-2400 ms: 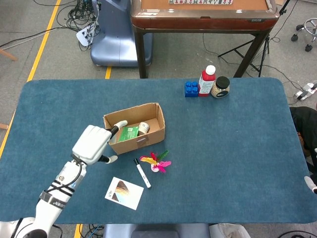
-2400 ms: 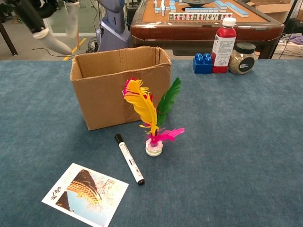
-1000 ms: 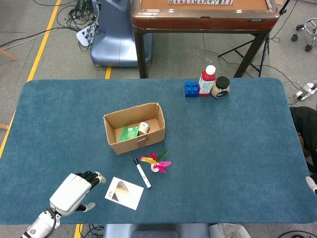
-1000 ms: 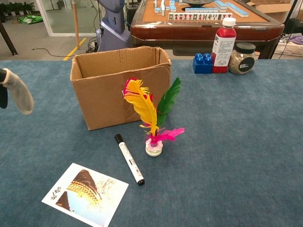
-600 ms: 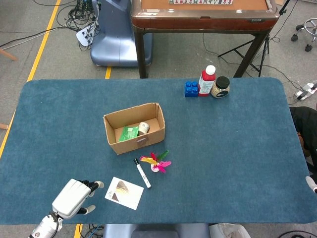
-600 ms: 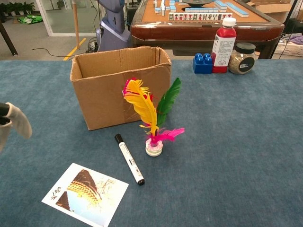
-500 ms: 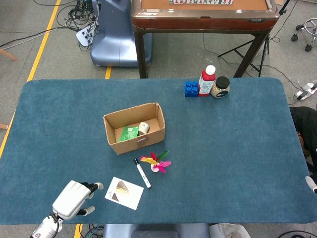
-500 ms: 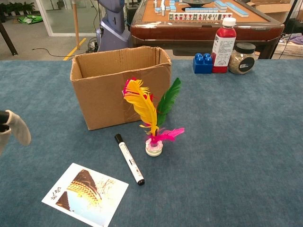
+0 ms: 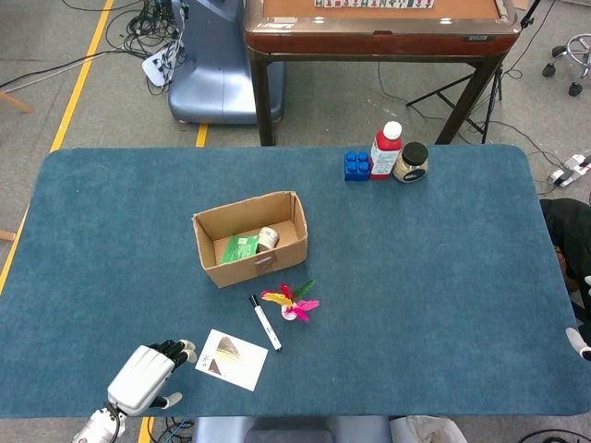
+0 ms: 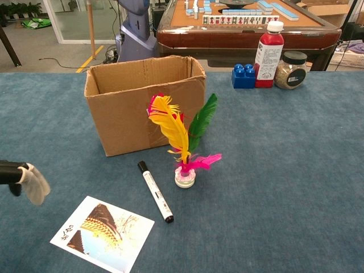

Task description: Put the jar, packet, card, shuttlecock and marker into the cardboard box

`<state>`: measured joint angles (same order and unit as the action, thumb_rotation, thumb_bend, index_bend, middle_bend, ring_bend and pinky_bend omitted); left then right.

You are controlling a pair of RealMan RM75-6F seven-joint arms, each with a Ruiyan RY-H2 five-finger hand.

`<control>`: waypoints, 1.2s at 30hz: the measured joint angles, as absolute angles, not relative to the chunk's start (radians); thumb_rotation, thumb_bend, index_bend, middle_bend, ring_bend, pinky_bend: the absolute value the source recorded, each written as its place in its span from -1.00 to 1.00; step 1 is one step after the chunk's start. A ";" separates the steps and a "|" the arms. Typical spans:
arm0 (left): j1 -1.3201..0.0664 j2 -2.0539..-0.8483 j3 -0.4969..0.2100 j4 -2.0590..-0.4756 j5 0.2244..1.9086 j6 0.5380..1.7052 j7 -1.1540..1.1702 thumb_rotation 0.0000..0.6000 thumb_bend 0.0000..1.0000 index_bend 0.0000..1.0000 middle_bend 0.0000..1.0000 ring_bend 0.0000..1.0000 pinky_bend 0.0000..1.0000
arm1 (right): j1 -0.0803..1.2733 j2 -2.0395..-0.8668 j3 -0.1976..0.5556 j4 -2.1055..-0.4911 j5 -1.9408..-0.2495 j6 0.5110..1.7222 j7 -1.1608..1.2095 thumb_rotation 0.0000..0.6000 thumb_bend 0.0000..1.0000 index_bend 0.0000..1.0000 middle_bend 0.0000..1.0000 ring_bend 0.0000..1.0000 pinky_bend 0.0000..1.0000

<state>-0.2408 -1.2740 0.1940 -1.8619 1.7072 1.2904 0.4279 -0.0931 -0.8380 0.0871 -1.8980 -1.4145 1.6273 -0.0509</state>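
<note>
Down from the cardboard box (image 9: 251, 242), where it hung over the rim a couple of seconds ago, the left hand (image 9: 144, 378) has come to the near left edge of the table (image 9: 434, 295). It now sits low, just left of the card (image 9: 231, 359), fingertips close to the card's edge, holding nothing with its fingers apart. The right hand (image 9: 578, 341) barely peeks in at the table's right edge, and I cannot tell how its fingers lie.

That card lies flat nearest the front. Just behind it, the marker (image 10: 154, 191) lies on the cloth with its black cap toward the box. Beside the marker stands the shuttlecock (image 10: 183, 139), upright on its base, feathers fanning in front of the box wall. Inside the box rest the green packet (image 9: 240, 249) and the jar (image 9: 268, 238), side by side. Far back stand a blue block (image 9: 356, 166), a red bottle (image 9: 386, 151) and a dark-lidded jar (image 9: 411, 162).
</note>
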 measured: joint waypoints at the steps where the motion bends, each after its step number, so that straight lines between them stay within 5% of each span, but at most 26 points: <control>1: -0.239 -1.279 0.194 -1.856 1.706 1.287 0.427 1.00 -0.87 -0.23 -0.95 -0.88 -0.41 | -0.093 -0.838 0.087 -1.898 -1.415 1.628 -0.051 1.00 -0.62 -0.49 -0.30 -0.48 -0.22; 5: -0.232 -1.304 0.194 -1.829 1.705 1.276 0.426 1.00 -0.87 -0.29 -1.00 -1.00 -0.76 | -0.093 -0.839 0.087 -1.898 -1.414 1.627 -0.052 1.00 -0.62 -0.49 -0.30 -0.48 -0.22; 9: -0.226 -1.336 0.191 -1.794 1.715 1.277 0.421 1.00 -0.87 -0.30 -1.00 -1.00 -0.89 | -0.091 -0.840 0.086 -1.898 -1.415 1.624 -0.056 1.00 -0.62 -0.49 -0.30 -0.48 -0.22; 36: -0.304 -1.428 0.092 -1.762 1.514 1.093 0.476 1.00 -0.87 -0.31 -1.00 -1.00 -0.89 | -0.093 -0.833 0.086 -1.900 -1.417 1.628 -0.045 1.00 -0.62 -0.49 -0.30 -0.48 -0.22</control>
